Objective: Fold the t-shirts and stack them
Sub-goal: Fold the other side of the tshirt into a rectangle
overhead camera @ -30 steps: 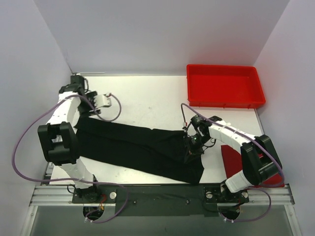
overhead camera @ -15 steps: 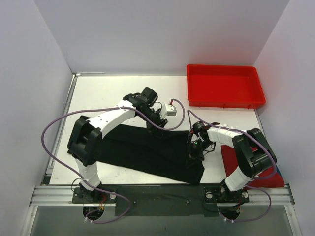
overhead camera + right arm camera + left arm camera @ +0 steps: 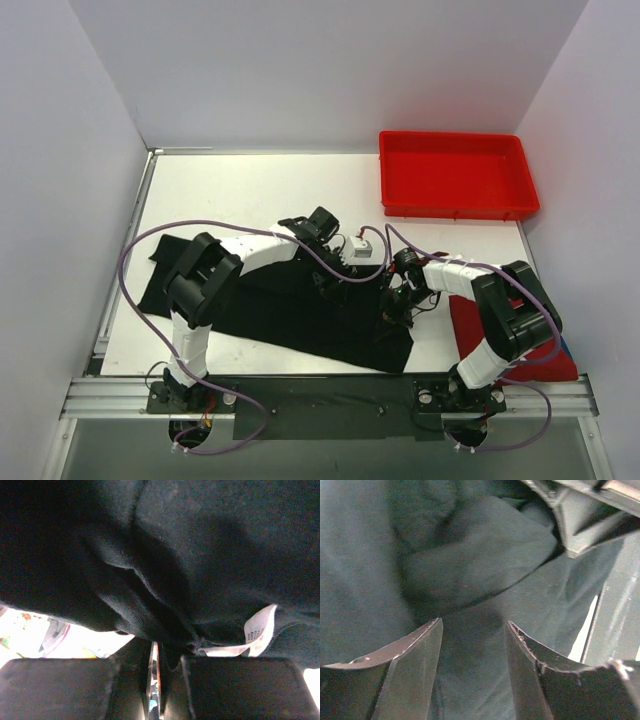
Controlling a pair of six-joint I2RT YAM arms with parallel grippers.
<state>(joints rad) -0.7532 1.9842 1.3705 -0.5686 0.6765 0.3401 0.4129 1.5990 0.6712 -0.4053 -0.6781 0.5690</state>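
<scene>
Cloth covers much of the near half of the counter [image 3: 250, 190]. The black t-shirt [image 3: 280, 315] lies spread from near the left edge to past the middle, and its lower hem slants toward the near edge on the right. At the near right corner lies the red t-shirt [image 3: 466, 325], flat and partly hidden under the right arm, just beside the black one's right end.

At that right end the right gripper [image 3: 392, 312] is down on the black t-shirt. In the right wrist view its jaws are pressed together on a bunched fold of the dark cloth, with only a thin slit between them. A small white label [image 3: 257, 632] sticks out of the fold just to one side of the pinch.

A little farther in, near the middle of the counter, the left arm reaches across from the left. The left gripper [image 3: 333, 275] sits over the far edge of the black t-shirt, close to the right one. The left wrist view shows its two fingers [image 3: 410, 670] spread apart with nothing between them, and rumpled black cloth just beyond the tips. Whether the tips touch the cloth cannot be told.

In the far right corner stands a red tray [image 3: 455, 175], well apart from both shirts.
</scene>
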